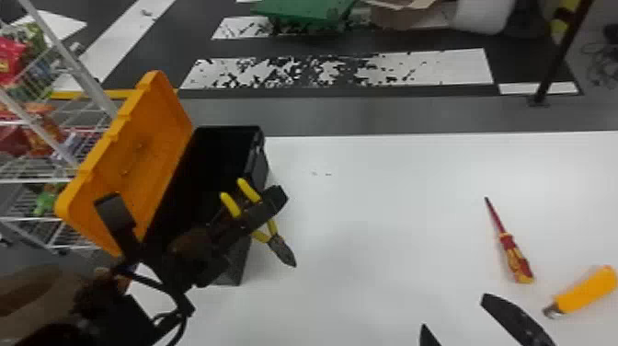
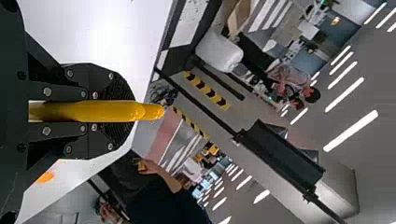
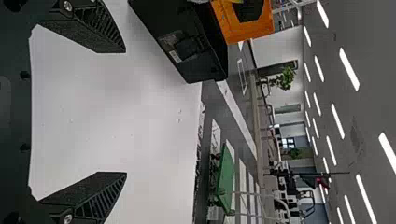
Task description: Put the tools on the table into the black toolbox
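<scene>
- Toolbox (image 1: 261, 165) is sitting open at left, orange lid (image 1: 138, 152) leaning back. Interior is reading black; I'm not able to tell what it's already holding.
- Left gripper (image 2: 123, 111) is clamping the pliers (image 1: 272, 227), fingers closed up on the handles. Pliers are hanging by the box's right side, nose pointing down outside it, so not counting as stowed.
- Right gripper (image 3: 124, 112) is gaping wide, gripping nothing.
- Screwdriver (image 1: 511, 250) and orange-handled tool (image 1: 584, 292) are lying on the table (image 1: 368, 184), right side. I'm counting three tools left to stow.
- Looks: pliers are showing yellow handles, dark metal nose.
- Screwdriver is showing a red shaft, red-and-yellow grip, tip pointing away from the robot.
- Orange-handled tool is facing its short metal end left; I'm not making out its type.
</scene>
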`<state>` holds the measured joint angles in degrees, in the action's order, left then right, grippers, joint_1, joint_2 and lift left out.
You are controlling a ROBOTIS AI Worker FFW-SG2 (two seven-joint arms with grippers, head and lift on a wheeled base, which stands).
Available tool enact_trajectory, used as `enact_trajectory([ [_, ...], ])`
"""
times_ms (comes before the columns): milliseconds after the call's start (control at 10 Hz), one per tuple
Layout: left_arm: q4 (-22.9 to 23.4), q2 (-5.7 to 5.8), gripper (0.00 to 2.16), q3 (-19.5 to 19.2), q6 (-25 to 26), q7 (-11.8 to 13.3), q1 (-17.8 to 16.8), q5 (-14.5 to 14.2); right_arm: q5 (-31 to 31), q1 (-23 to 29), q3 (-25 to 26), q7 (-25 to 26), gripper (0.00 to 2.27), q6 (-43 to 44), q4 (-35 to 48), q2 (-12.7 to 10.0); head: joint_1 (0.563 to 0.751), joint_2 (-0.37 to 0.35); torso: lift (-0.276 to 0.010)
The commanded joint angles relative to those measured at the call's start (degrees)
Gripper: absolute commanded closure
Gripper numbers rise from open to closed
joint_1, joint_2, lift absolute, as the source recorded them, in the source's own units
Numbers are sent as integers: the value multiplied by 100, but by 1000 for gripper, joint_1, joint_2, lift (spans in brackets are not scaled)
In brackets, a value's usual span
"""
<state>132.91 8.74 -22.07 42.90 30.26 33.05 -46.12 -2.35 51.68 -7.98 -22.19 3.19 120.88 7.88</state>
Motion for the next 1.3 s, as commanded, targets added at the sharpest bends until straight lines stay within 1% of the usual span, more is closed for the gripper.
enact_trajectory([
  [0,86,22,2138,-306,-110,-73,-220,200,-117,0,86,-84,80,2,-21,-50,695,218,-75],
  [100,16,58,2138,-342,-409,-222,-396,570,-117,18,121,-102,80,19,-21,-94,695,243,-75],
  [200,-230,66,2138,-306,-1183,-381,-519,1000,-126,44,139,-110,80,90,-21,-94,695,273,-75],
  [300,-678,84,2138,-183,-1903,-486,-756,1361,-135,44,139,-119,80,90,-21,-103,695,312,-75],
  [400,-1091,66,2138,28,-2343,-706,-1020,1923,-135,62,139,-137,80,90,-21,-120,695,328,-75],
  [500,-1566,40,2138,98,-2624,-732,-1249,2169,-135,88,148,-154,80,125,-21,-147,695,350,-75],
  [700,-2445,31,2101,265,-3292,-750,-1609,2521,-135,106,139,-154,80,125,-12,-155,695,350,-75],
  [800,-2805,22,2030,335,-3626,-776,-1732,2644,-135,106,139,-154,80,125,-12,-173,695,350,-75],
  [900,-3069,31,1875,335,-3802,-785,-1838,2714,-135,115,139,-154,83,125,-12,-190,695,350,-75],
  [1000,-3139,22,1062,282,-3819,-776,-1855,2626,-135,115,139,-154,83,125,-3,-199,695,350,-75],
  [1100,-3095,22,-2,256,-3819,-829,-1838,2512,-135,115,139,-163,83,125,-12,-199,695,350,-75],
  [1200,-3034,22,-2,230,-3819,-908,-1794,2512,-135,106,139,-163,83,125,-12,-208,695,350,-75],
])
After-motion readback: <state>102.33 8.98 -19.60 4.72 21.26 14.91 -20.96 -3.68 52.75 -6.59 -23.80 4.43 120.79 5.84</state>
